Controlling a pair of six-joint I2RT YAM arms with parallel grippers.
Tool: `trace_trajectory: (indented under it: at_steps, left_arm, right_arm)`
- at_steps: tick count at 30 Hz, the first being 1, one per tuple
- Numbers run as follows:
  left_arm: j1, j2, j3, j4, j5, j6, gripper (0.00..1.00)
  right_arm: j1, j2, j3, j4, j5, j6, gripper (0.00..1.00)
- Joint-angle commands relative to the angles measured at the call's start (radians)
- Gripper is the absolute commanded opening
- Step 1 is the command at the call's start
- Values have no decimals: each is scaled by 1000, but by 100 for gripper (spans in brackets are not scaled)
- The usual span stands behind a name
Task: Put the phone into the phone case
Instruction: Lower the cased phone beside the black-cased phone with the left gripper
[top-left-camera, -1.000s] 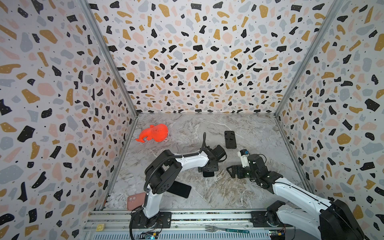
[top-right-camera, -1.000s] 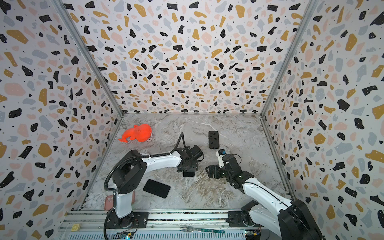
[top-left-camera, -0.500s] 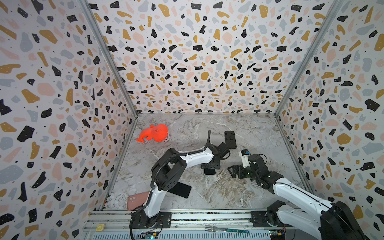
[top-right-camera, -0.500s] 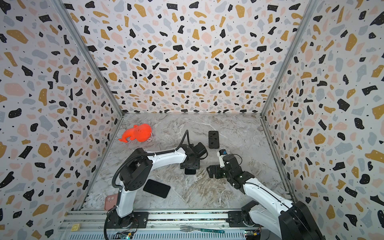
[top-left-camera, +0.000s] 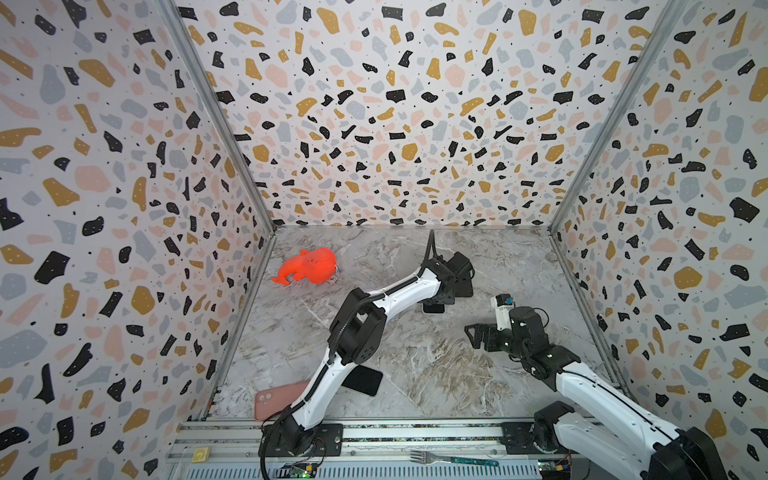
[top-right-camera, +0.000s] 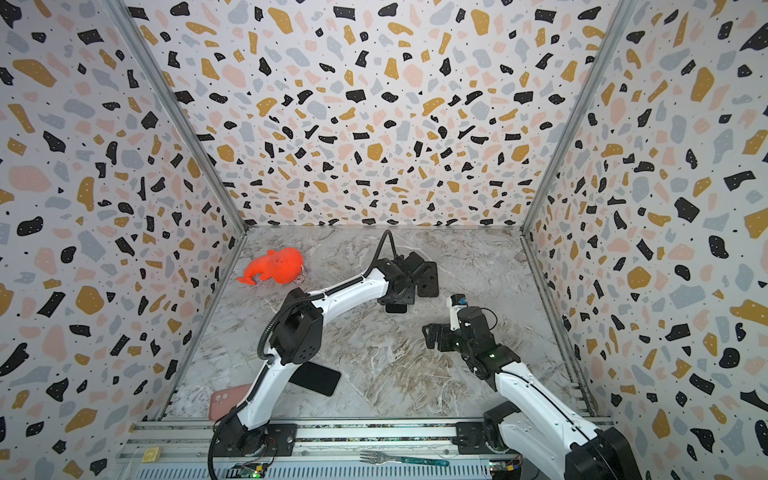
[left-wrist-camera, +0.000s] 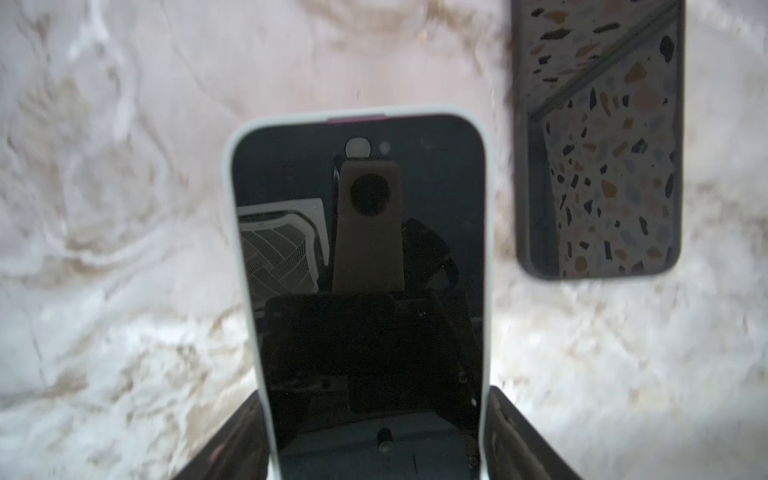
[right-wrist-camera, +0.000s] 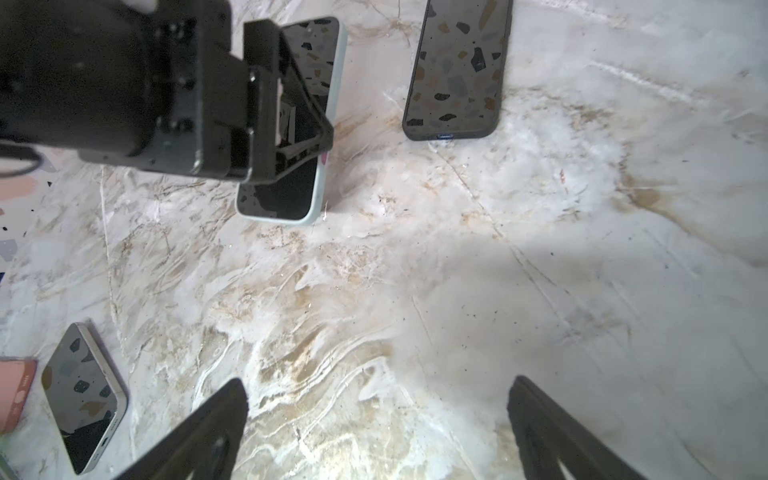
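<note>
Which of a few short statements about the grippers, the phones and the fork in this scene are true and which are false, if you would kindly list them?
1. The right gripper is open and holds nothing. True.
2. The left gripper grips the pale-rimmed phone by its long edges. True.
3. The fork lies on the marble beside the orange toy. False: it lies on the front rail, far from the toy.
4. The dark phone near the left gripper stands upright. False: it lies flat, screen up.
5. The pink case lies against the back wall. False: it lies at the front, by the left arm's base.
</note>
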Motion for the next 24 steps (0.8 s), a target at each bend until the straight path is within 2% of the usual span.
trace_trajectory:
  at_steps: [1,5,19,24]
  left_arm:
    - [20,68,127,-87,-45,39,67]
    - [43,126,189,-81,-32,48,67]
    - [86,144,163,61,53,40,63]
    - [86,145,168,111,100,57,59]
  right_arm:
    - [-7,-8,-6,-13,-13,13,99]
    - [-9,0,-1,-15,-23,19,99]
    - [-9,41,-8,20,-36,29,99]
    - [-9,49,-14,30,-37,32,99]
